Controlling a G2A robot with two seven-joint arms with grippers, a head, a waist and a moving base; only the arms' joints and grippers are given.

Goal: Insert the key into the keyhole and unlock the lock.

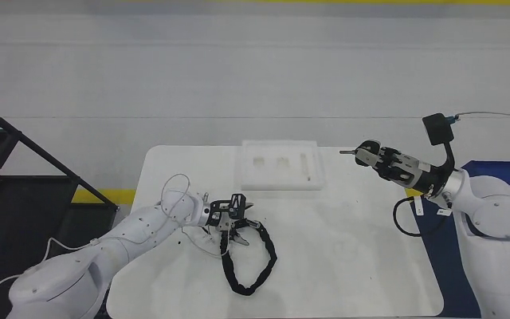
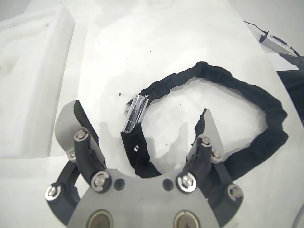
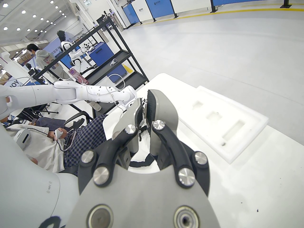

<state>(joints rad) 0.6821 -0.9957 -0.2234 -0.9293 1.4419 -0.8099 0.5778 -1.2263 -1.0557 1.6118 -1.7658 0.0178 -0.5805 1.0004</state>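
A chain lock (image 1: pixel 253 263) in a black fabric sleeve lies looped on the white table (image 1: pixel 358 239), near its front left. Its chrome cylinder (image 2: pixel 135 113) joins the sleeve's two ends. My left gripper (image 2: pixel 141 107) hangs open just over that cylinder, and one sleeve end runs between its fingers (image 2: pixel 82 119); from above the left gripper (image 1: pixel 236 231) sits at the loop's far end. My right gripper (image 1: pixel 360 151) is held in the air over the table's far right, shut on a thin key (image 1: pixel 348 151) that sticks out toward the left. In the right wrist view the right gripper (image 3: pixel 143 98) has its pads pressed together.
A white foam tray (image 1: pixel 283 165) with shallow cutouts lies at the table's back middle, close to the lock. A black rack (image 1: pixel 32 159) stands left of the table. A small power adapter (image 2: pixel 276 41) with its cable lies beyond the table edge.
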